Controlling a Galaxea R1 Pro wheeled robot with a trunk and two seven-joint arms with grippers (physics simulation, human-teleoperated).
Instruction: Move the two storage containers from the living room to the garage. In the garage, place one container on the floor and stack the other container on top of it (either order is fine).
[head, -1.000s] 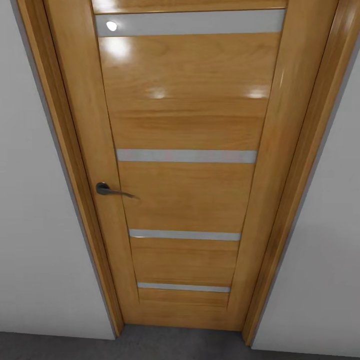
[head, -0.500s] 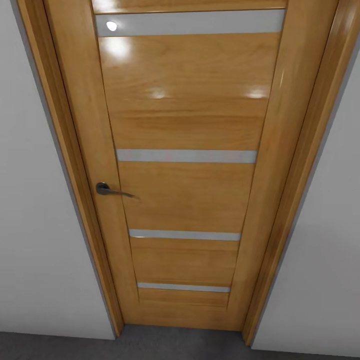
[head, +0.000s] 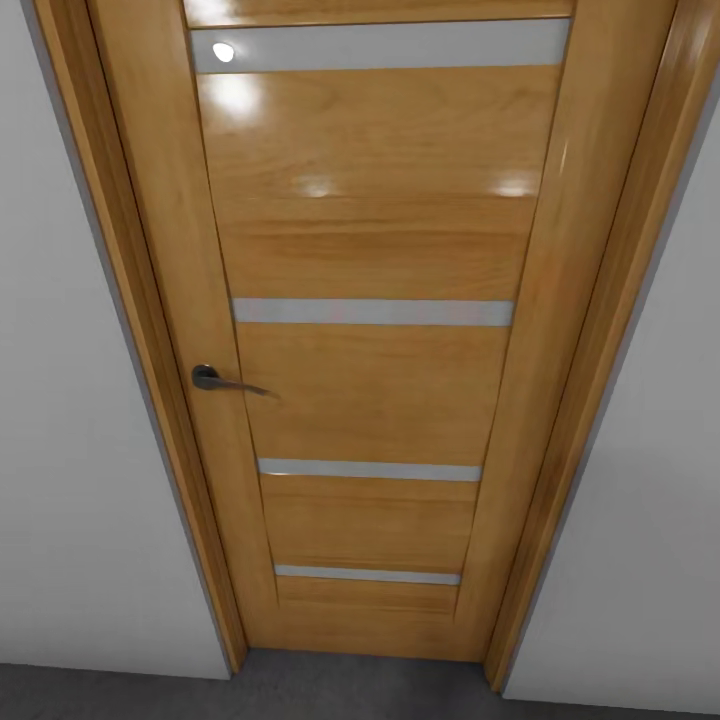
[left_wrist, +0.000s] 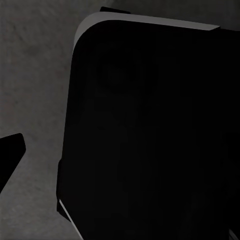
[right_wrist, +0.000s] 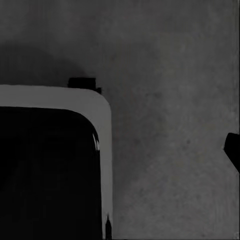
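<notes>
While the robot stands close before a closed door, the nearest ground is a strip of dark grey mottled concrete floor (head: 300, 690), also seen in both wrist views (left_wrist: 35, 90) (right_wrist: 170, 125). Each wrist view is largely blocked by a black rounded-corner panel with a pale edge (left_wrist: 150, 130) (right_wrist: 50, 170), probably part of the robot's own body. A dark sliver at the edge of each wrist picture may be a finger; whether either tool is open, closed or gripping anything cannot be told.

Beyond stands a glossy honey-coloured wooden door with pale horizontal strips (head: 375, 250), with a dark metal lever handle (head: 222, 381), a matching wooden frame (head: 150, 350) and white walls (head: 70, 450) either side.

Where the two red-orange storage containers are cannot be established. Judged so, progress cannot be confirmed; stacking evidently remains.
</notes>
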